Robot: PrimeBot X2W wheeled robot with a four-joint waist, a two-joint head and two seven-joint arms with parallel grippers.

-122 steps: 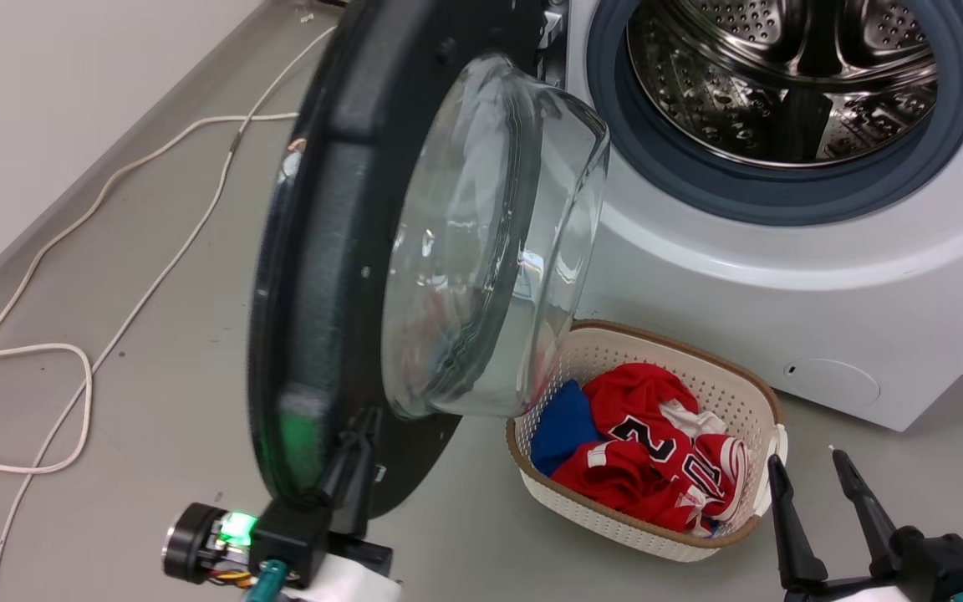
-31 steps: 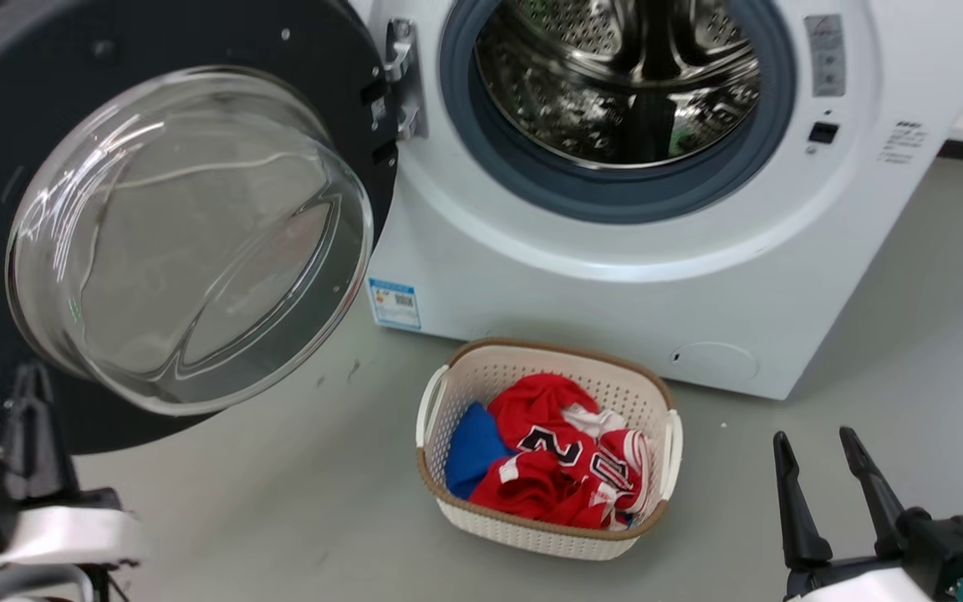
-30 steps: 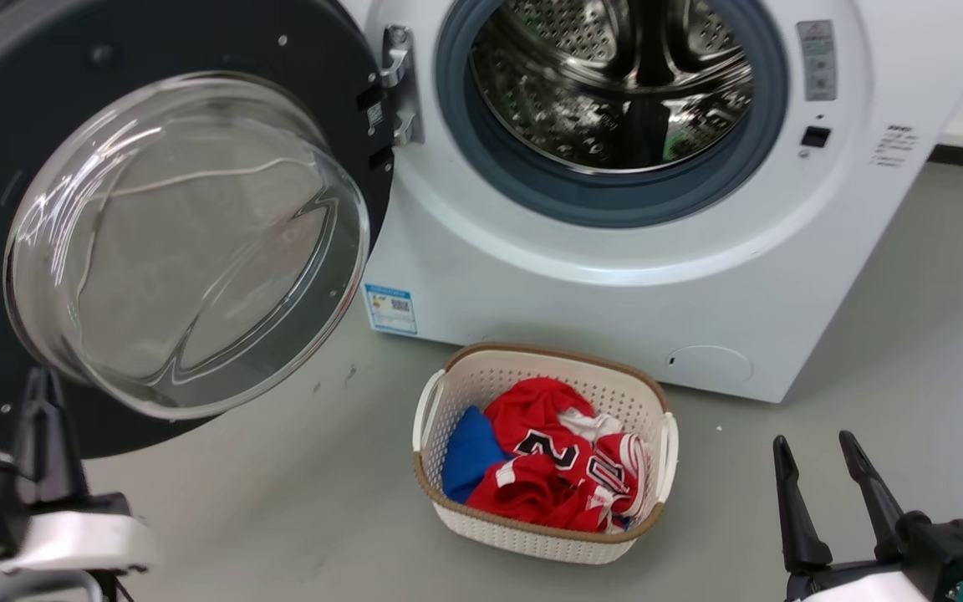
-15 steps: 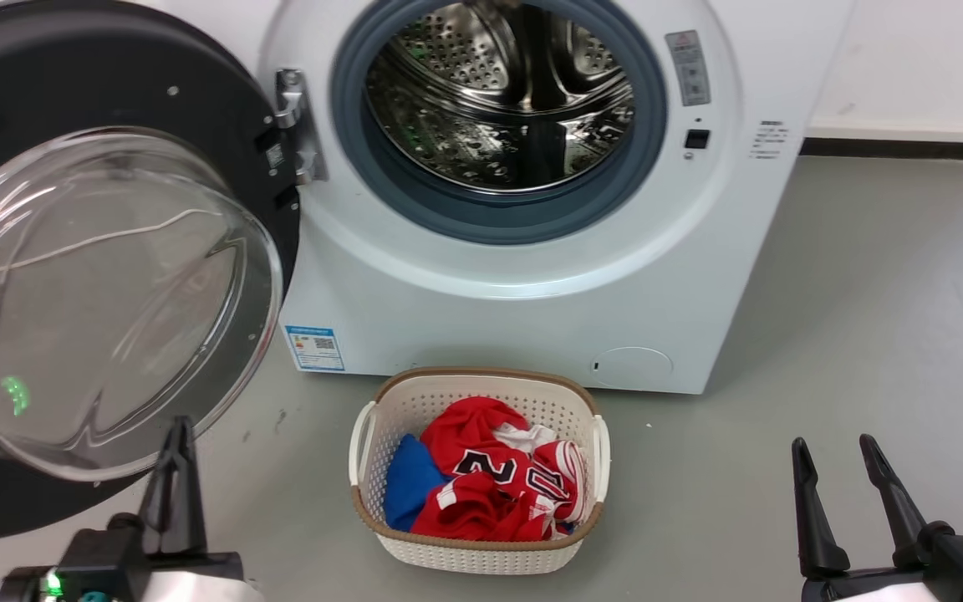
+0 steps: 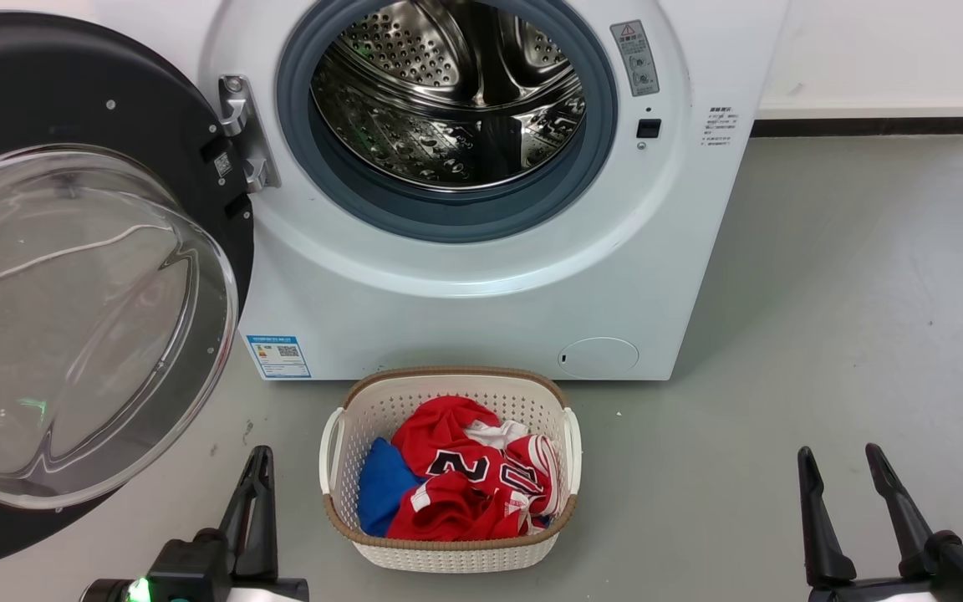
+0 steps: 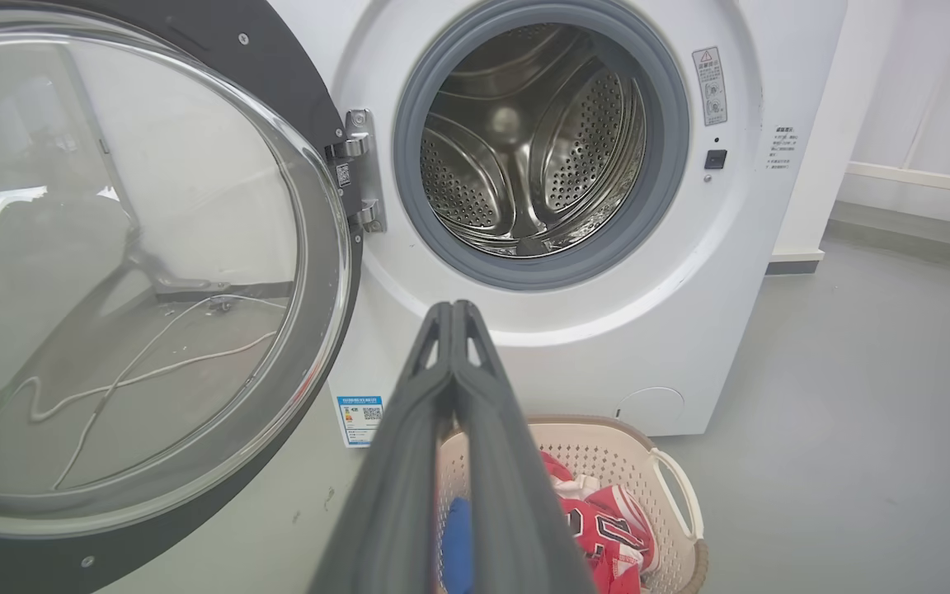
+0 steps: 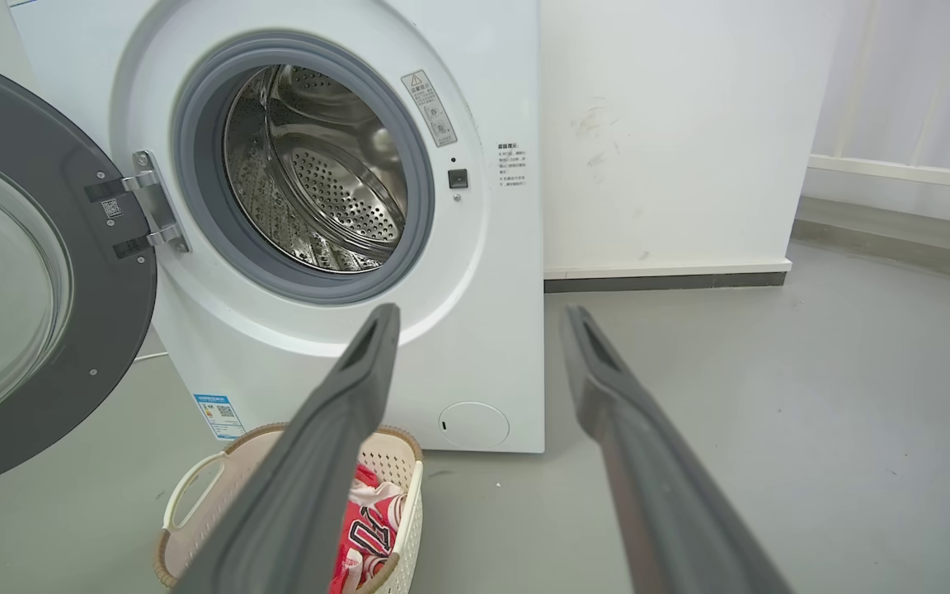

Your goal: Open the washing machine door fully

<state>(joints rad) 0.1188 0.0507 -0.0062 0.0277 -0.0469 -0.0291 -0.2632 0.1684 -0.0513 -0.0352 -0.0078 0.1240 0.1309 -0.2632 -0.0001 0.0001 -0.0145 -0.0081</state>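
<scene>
Basket (image 5: 450,374) of red, blue clothes (image 5: 465,481) by washing machine (image 5: 465,313); left jaws together, right jaws apart.

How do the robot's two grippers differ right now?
The left gripper has its fingers pressed together; the right gripper has its fingers spread apart. In the head view the left gripper sits between the washing machine door and the laundry basket; the right gripper sits over the floor, right of the basket. Both hold nothing and point toward the washing machine.
</scene>
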